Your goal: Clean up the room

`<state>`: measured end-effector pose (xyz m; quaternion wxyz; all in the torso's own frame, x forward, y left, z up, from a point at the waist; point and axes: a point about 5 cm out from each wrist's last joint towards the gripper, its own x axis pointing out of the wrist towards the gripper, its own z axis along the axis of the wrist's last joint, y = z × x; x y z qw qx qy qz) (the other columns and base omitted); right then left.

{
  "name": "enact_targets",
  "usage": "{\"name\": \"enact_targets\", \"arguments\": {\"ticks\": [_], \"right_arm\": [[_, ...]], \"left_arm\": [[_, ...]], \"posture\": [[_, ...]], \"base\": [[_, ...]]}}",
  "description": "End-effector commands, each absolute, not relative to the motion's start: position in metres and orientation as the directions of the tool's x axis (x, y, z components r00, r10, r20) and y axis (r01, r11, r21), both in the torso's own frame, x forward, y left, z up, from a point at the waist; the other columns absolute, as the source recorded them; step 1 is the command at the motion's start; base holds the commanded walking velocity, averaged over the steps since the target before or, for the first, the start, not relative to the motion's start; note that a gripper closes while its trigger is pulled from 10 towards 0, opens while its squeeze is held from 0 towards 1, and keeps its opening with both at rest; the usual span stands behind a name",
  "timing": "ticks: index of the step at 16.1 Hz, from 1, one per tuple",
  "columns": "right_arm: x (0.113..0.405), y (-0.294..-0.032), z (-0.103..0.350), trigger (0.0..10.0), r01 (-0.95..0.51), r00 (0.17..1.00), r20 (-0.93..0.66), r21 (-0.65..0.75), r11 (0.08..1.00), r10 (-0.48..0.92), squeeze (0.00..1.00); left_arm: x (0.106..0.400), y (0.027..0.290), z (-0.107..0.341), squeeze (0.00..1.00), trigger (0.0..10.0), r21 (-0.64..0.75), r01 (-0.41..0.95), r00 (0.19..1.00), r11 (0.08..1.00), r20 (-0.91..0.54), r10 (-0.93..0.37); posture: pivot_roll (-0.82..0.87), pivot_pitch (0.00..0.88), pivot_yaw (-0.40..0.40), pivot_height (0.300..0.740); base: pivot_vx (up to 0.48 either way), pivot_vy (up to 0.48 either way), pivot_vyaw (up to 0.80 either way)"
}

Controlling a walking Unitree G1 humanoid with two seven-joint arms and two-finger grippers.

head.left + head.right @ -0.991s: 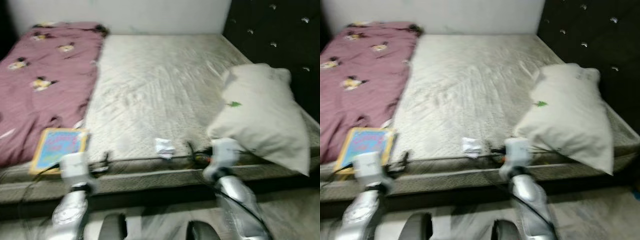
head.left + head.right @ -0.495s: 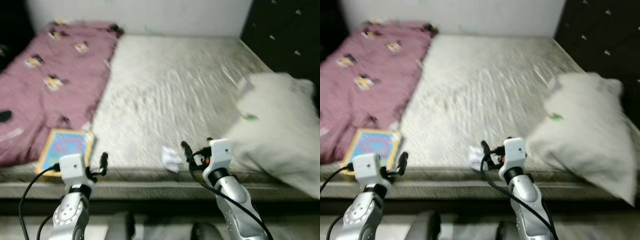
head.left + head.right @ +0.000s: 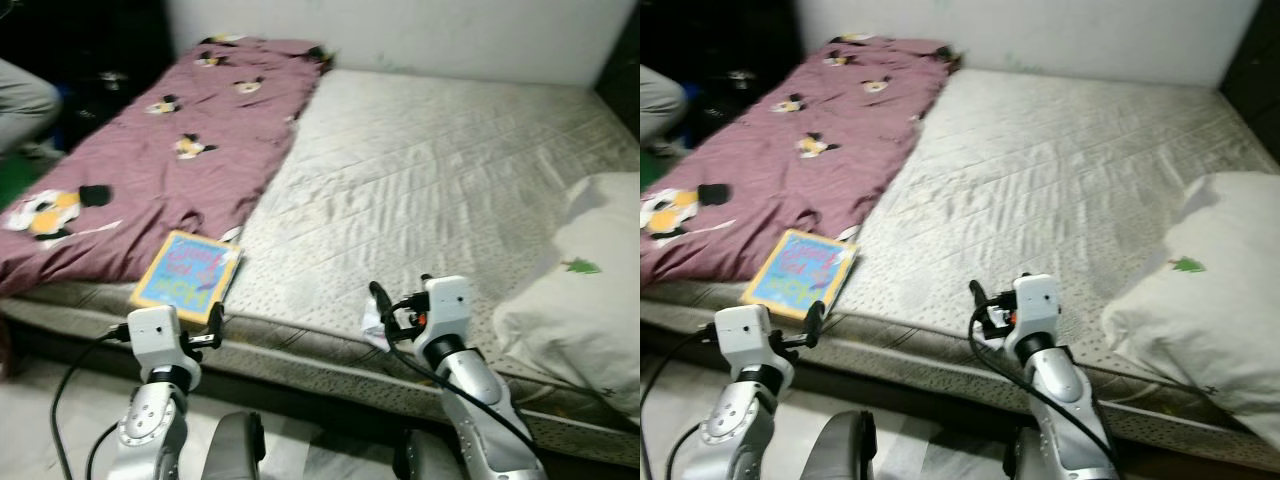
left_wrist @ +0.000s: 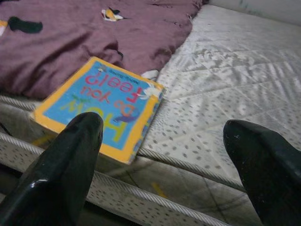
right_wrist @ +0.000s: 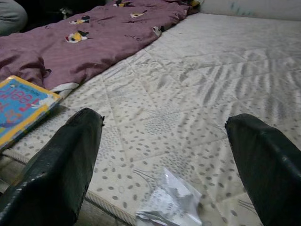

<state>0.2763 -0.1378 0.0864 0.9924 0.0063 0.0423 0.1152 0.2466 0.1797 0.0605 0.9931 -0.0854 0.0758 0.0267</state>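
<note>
- Wrapper [image 5: 171, 203]: a crumpled white scrap lying on the bare mattress [image 3: 450, 180] at its near edge, just ahead of the right gripper [image 5: 164, 155] and between its fingers as the wrist camera sees it. Not touched.
- Book [image 3: 187, 275]: yellow-bordered, flat on the mattress near the same edge, one corner against the purple blanket [image 3: 150, 170]. It lies just beyond the left gripper [image 4: 164, 160], apart from it.
- Right gripper: jaws released and spread wide, holding nothing; raised level with the mattress edge.
- Left gripper: jaws likewise released and empty, facing the book.
- Pillow [image 3: 580, 290]: white, on the right side of the bed, overhanging the near edge; well apart from the wrapper.
- A person's trouser leg [image 3: 20, 100] shows at the far left beyond the blanket.
- Step in hand, as judged: approach to the bed complete or nearly so; first pick not yet begun. The wrapper is the likeliest first item, being loose rubbish nearest an open gripper.
- Next move calls for: advancing and lowering the right gripper until the fingers straddle the wrapper, then closing. The scrap is thin and light, so the fingertips must reach the mattress surface to catch it.
</note>
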Motion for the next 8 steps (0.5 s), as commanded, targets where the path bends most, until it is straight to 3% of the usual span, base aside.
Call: {"name": "enact_targets", "arguments": {"ticks": [1,8], "right_arm": [[0.2759,-0.1404,0.0868,10.0,-0.222,0.971,-0.083,0.024,0.975,0.223,0.00],[0.2844,-0.1406,0.0915,10.0,-0.243,0.967,-0.067,0.029,0.970,0.245,0.00]], "left_arm": [[0.2479,0.1767,0.0605,0.00,10.0,-0.160,-0.049,0.987,0.986,-0.161,0.023],[0.2561,0.1751,0.0627,0.00,10.0,-0.160,-0.050,0.989,0.986,-0.147,0.026]], "posture": [[0.03,0.021,0.000,0.590],[0.03,0.000,-0.006,0.525]], "base": [[0.000,0.000,0.00],[0.000,0.000,0.00]]}}
